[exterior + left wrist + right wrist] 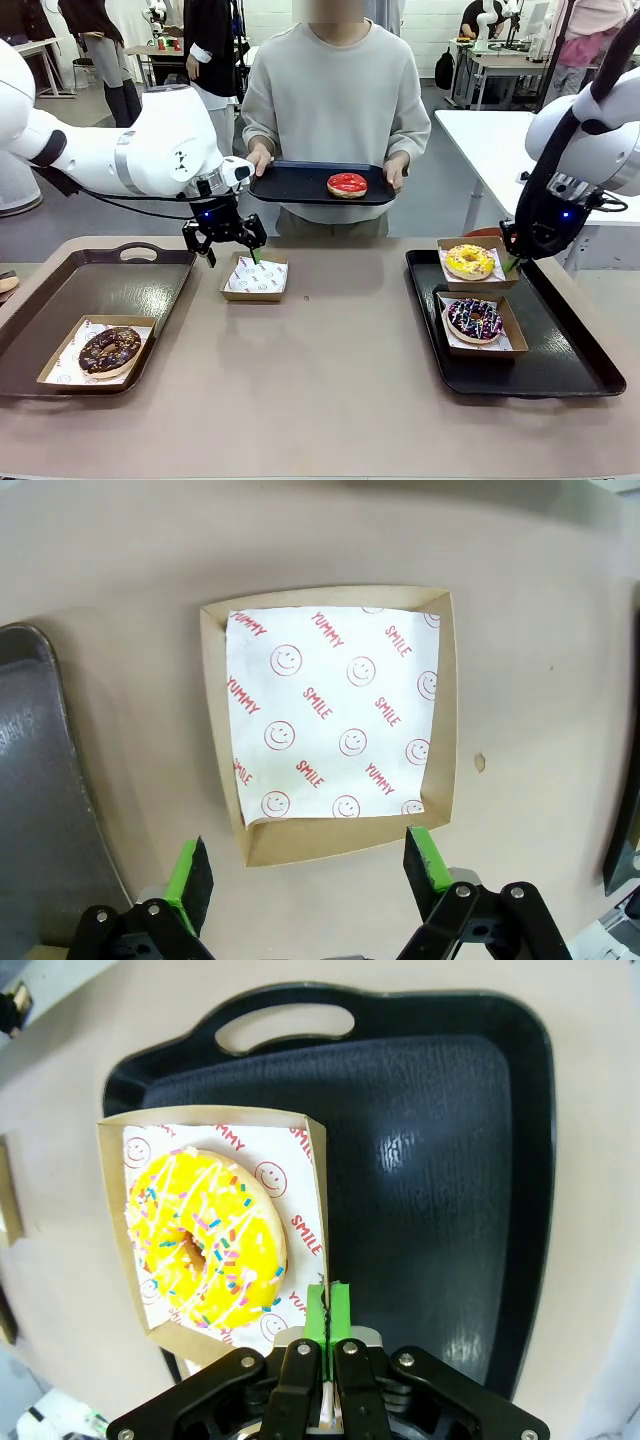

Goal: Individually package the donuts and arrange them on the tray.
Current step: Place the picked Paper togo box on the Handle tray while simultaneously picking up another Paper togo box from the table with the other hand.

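A yellow donut point(470, 260) point(205, 1235) lies in a paper-lined cardboard box at the back of the right black tray point(580, 370) point(440, 1160). My right gripper point(513, 262) point(328, 1305) is shut, its tips at that box's edge, with its thin wall pinched between them. In front of it a purple sprinkled donut point(475, 318) sits in its own box. A chocolate donut point(110, 350) is boxed on the left tray point(110, 285). The person holds a small black tray point(300, 190) with the red donut point(347, 184). My left gripper point(225, 245) point(310, 875) hangs open over an empty lined box point(255, 278) point(335, 720).
The empty box stands on the tan table between the two trays. The left tray's rim point(40, 810) runs close beside the left gripper. The person's tray hovers just behind the left arm's wrist. Bare tabletop point(330, 390) stretches across the front middle.
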Robot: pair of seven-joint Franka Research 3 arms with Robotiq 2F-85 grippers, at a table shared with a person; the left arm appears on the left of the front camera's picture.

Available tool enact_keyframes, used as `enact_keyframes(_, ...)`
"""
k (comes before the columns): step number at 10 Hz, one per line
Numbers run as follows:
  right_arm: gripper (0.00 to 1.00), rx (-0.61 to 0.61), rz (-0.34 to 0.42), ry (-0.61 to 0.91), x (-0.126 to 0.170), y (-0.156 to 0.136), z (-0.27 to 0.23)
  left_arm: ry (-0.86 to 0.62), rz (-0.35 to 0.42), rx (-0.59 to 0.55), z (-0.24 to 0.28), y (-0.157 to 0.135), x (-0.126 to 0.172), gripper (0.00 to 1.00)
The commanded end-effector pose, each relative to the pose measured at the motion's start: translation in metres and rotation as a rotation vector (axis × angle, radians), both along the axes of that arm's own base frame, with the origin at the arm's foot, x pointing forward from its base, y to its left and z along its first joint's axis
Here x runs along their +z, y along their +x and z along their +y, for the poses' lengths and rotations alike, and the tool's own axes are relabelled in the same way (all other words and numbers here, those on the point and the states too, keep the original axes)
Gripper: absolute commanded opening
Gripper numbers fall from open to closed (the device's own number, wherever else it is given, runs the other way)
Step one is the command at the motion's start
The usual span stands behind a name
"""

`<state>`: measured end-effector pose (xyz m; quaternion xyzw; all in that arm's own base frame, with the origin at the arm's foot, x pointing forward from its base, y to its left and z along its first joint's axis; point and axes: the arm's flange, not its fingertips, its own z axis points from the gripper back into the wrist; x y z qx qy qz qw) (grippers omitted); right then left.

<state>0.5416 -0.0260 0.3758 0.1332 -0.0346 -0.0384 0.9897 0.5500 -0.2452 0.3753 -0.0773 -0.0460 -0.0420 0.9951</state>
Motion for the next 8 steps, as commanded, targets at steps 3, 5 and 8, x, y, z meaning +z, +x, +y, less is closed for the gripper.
enact_keyframes(3,0.01,0.052,-0.034,-0.018,-0.026,0.025,-0.007,0.079,0.017,0.02,-0.016,0.009,-0.002,1.0)
enact_keyframes(5,0.01,0.06,-0.017,0.019,-0.035,0.036,-0.001,0.084,0.024,0.025,-0.016,0.009,-0.004,1.0)
enact_keyframes(8,0.01,0.065,0.019,0.023,-0.047,0.041,0.004,0.091,0.037,0.034,-0.016,0.011,-0.005,1.0)
